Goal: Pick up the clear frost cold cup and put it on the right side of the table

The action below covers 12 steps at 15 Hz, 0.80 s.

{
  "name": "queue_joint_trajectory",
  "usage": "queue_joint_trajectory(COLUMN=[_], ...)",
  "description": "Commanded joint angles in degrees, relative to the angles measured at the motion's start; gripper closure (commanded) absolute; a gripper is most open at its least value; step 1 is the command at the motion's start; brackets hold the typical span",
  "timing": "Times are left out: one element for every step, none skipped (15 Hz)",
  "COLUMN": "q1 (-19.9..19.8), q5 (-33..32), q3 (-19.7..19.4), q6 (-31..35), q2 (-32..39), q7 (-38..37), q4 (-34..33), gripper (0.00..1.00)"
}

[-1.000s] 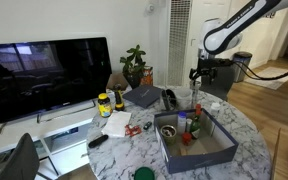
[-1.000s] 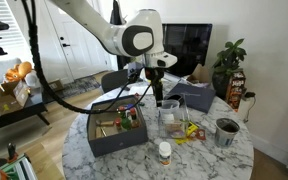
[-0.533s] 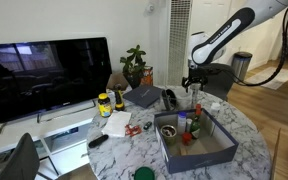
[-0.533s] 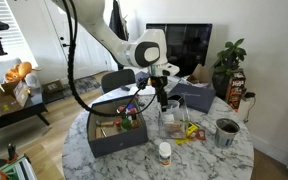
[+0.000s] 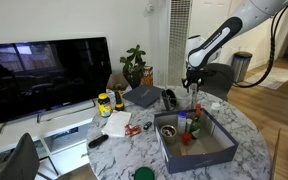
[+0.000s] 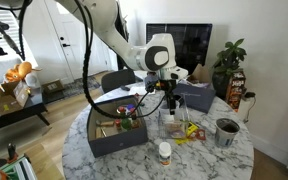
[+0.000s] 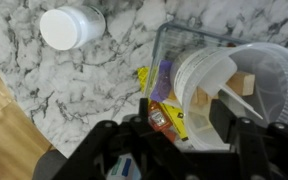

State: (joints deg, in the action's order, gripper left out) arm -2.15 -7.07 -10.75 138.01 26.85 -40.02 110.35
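The clear frost cold cup [image 6: 169, 123] sits in a clear plastic bin on the marble table [image 6: 202, 152], just beside the grey box. In the wrist view the cup [image 7: 210, 82] is seen from above, whitish and translucent, with small wooden pieces inside. My gripper [image 6: 170, 101] hangs directly over it, fingers spread wide. In the wrist view the fingers [image 7: 187, 130] straddle the cup's near rim without touching it. In an exterior view the gripper [image 5: 192, 88] is low over the far side of the table, and the cup is still visible below it.
A grey box [image 6: 114, 128] with bottles and clutter sits beside the cup. A white-capped bottle [image 6: 164, 152] [image 7: 72, 27], a dark round bowl [image 6: 227, 131] and yellow packets [image 6: 190, 130] lie nearby. A TV [image 5: 44, 75] and a plant [image 5: 135, 66] stand beyond the table.
My arm has come down and shifted over the cup, bringing the open gripper lower. The cup and the other objects have not moved.
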Motion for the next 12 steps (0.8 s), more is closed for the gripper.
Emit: queue_joint_trajectory(q1=[1.3, 1.5, 2.0, 2.3, 2.4, 2.8, 2.7, 2.6, 2.1, 1.8, 1.7, 1.6], q5=[1.2, 1.1, 0.6, 0.3, 0.5, -0.2, -0.2, 0.0, 0.6, 1.3, 1.4, 1.6], q3=[0.0, 0.1, -0.1, -0.2, -0.1, -0.4, -0.4, -0.2, 0.2, 0.6, 0.7, 0.7], q6=[-1.6, -1.7, -2.2, -3.0, -3.9, -5.0, -6.1, -7.0, -7.6, -8.4, -9.1, -8.0], q2=[2.5, 2.4, 1.9, 1.2, 0.8, 0.7, 0.5, 0.3, -0.4, -2.2, -4.1, -7.6], q7=[0.4, 0.6, 0.7, 0.8, 1.2, 1.0, 1.2, 1.5, 2.3, 3.7, 4.5, 5.4], q4=[-2.5, -2.7, -2.7, -2.6, -2.7, -2.8, -2.8, -2.8, -2.7, -2.0, -1.2, 0.9], gripper=[0.65, 0.74, 0.81, 0.88, 0.96, 0.99, 1.0, 1.0, 1.0, 0.99, 0.99, 0.99])
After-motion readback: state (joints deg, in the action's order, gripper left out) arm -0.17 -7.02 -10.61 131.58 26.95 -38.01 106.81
